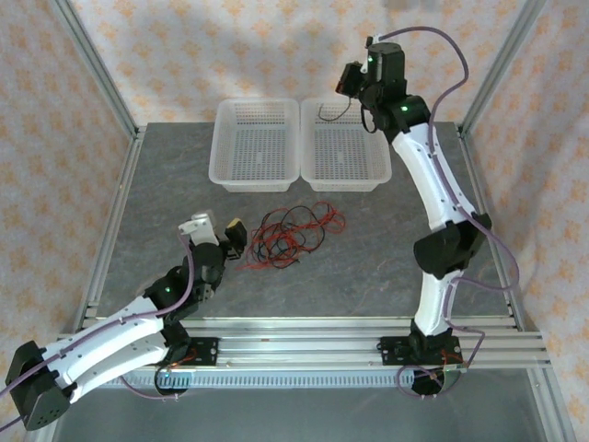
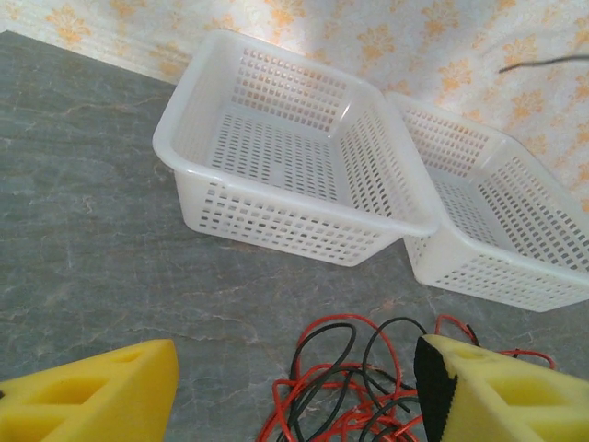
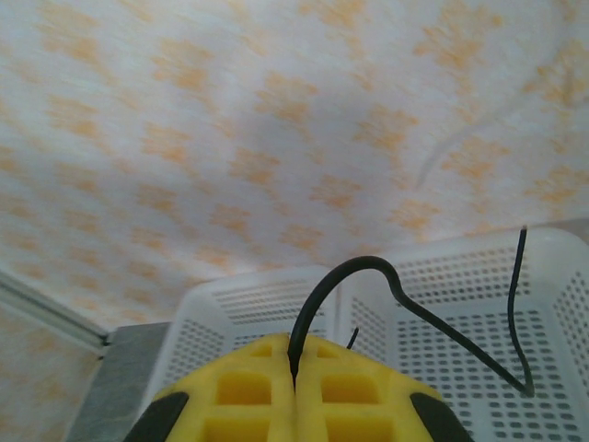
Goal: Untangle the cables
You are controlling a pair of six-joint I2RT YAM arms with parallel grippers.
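A tangle of thin red and black cables lies on the grey table in front of the two baskets. My left gripper is open just to the left of the tangle. In the left wrist view its yellow fingers stand wide apart, with the near loops of the cables on the table between them, toward the right finger. My right gripper is raised over the right basket, shut on one black cable. That cable arches out from between the pressed pads and hangs toward the basket.
Two white perforated baskets stand side by side at the back of the table, the left basket empty. Metal frame posts and patterned walls close in the sides and back. Bare grey table lies to the right of the tangle.
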